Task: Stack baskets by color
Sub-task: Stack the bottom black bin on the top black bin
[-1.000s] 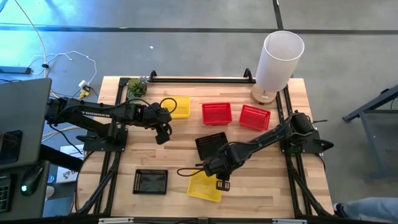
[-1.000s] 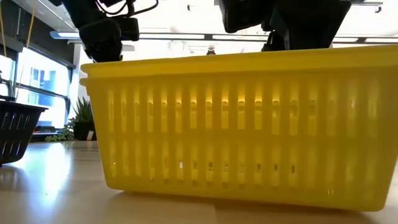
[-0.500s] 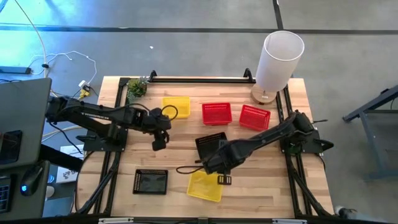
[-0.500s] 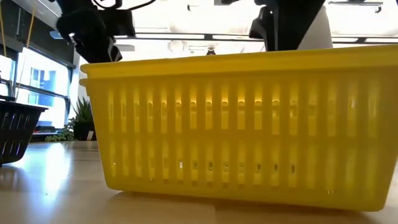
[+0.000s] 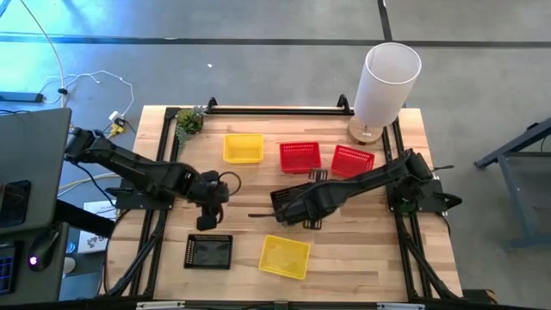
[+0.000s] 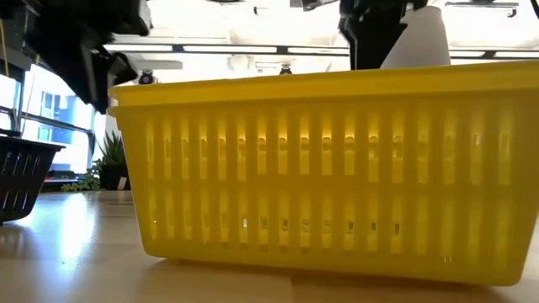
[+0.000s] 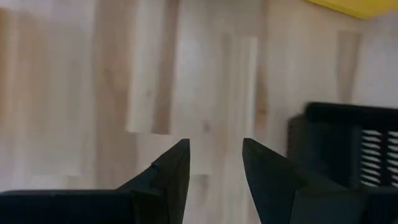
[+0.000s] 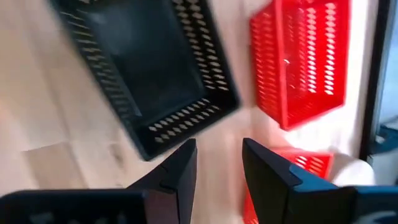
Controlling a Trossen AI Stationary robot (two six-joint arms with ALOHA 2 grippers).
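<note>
Bench [image 5: 362, 250] of pale wooden planks under both dark arms. Tall white cylinder [image 5: 386, 82] upright at the far right corner. Small potted plant [image 5: 189, 120] at the far left corner.

Six baskets in sight from above, none visibly stacked. Along the far side, a row of three: one yellow basket [image 5: 243, 147] to the left, then two red baskets [image 5: 300, 157] [image 5: 353, 161] near each other but apart. At mid-bench, a black basket [image 5: 288, 202], turned askew and partly under the right arm. Near the front edge, a second black basket [image 5: 209, 251] to the left and a second yellow basket [image 5: 285, 257] just right of it, well apart; from the low camera, that near yellow one filling most of the picture.

Left hand [image 7: 214, 149] over bare wood between the far yellow basket and the front black basket, fingers spread, nothing between them. Right hand [image 8: 217, 149] high over mid-bench beside the askew black basket, pointing toward the red pair, fingers likewise parted and empty.
</note>
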